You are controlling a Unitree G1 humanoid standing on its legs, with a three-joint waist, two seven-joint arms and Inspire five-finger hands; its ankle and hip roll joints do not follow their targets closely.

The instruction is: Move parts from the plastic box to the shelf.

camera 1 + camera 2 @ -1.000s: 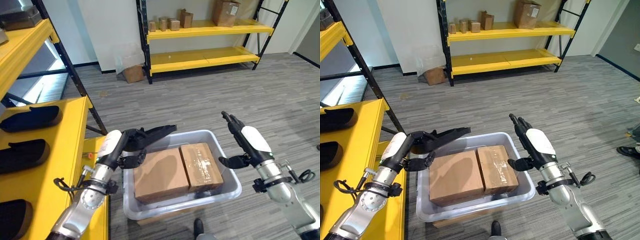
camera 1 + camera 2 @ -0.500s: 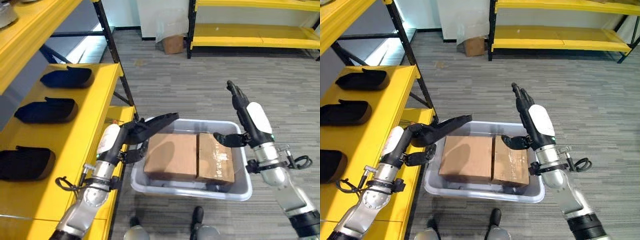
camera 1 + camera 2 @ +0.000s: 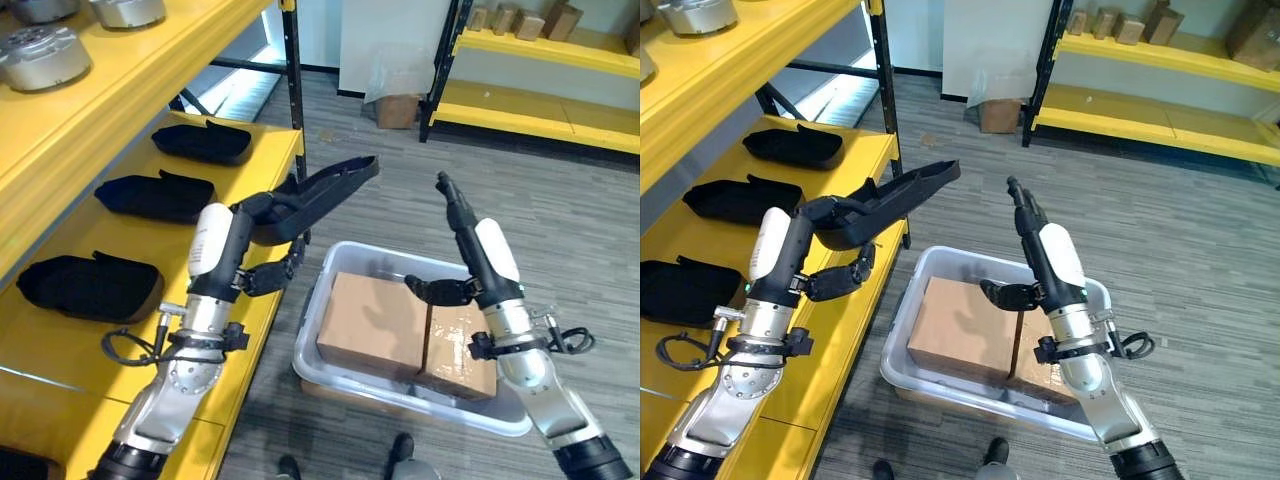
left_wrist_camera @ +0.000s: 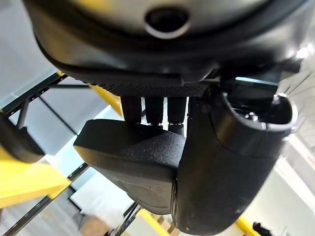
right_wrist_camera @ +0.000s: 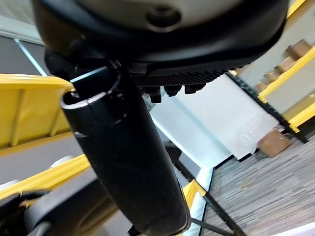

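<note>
My left hand (image 3: 243, 216) is shut on a long black shell-shaped part (image 3: 335, 183), pinched between thumb and fingers (image 4: 154, 109); the part (image 4: 130, 157) hangs above the gap between the yellow shelf (image 3: 255, 300) and the grey plastic box (image 3: 325, 270). Three similar black parts (image 3: 150, 195) lie in a row on that shelf level. My right hand (image 3: 478, 248) is open over the box, fingers straight up and thumb (image 5: 128, 162) stuck out, holding nothing. Two brown cardboard boxes (image 3: 375, 325) fill the plastic box.
A higher yellow shelf board carries round metal parts (image 3: 45, 55). A black shelf post (image 3: 293, 90) stands behind my left hand. A second yellow rack (image 3: 540, 110) with small cartons stands at the far wall, a carton (image 3: 398, 110) on the floor before it.
The camera has swung left toward the shelf. My left hand has raised the black part from the box's left rim to beside the shelf edge. The right hand stays open over the box.
</note>
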